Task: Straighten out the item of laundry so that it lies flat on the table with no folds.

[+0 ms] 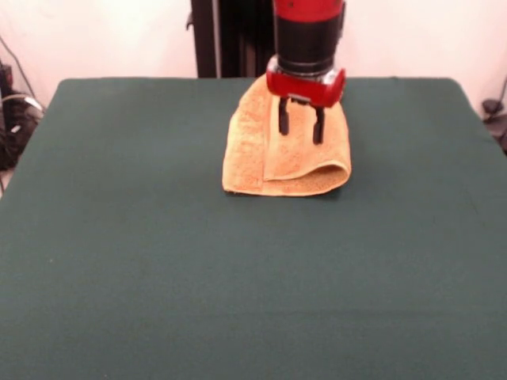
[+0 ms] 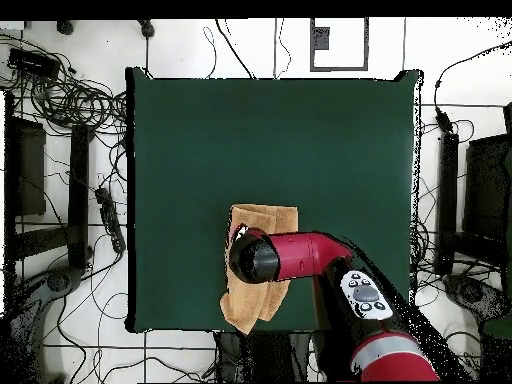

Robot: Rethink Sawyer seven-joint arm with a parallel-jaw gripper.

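Orange-tan terry washcloth [image 1: 287, 154] sits folded on the dark green felt table [image 1: 158, 261], toward the robot's side, roughly mid-width. Front view: a top layer is doubled over the lower one, with a rounded fold bulging at the camera-side right corner. A strip of the lower layer is exposed along the picture's left, with a flat woven band running down it. The cloth is narrower at the robot's end, wider at the camera end. The camera-side edge lies flat on the left and lifts into the fold loop on the right.

Gripper [image 1: 301, 127] hangs straight down over the cloth's upper half, red housing above two black fingers [image 1: 283, 119]. The fingers are parted, cloth colour visible in the gap, nothing pinched. Tips look just above or barely at the top layer; contact can't be resolved.

Overhead view: the arm covers the cloth's middle. Visible cloth [image 2: 268, 218] shows a squarish end away from the base and a pointed corner reaching close to the table edge at the base side. Cables litter the floor [image 2: 70, 300] around the table.
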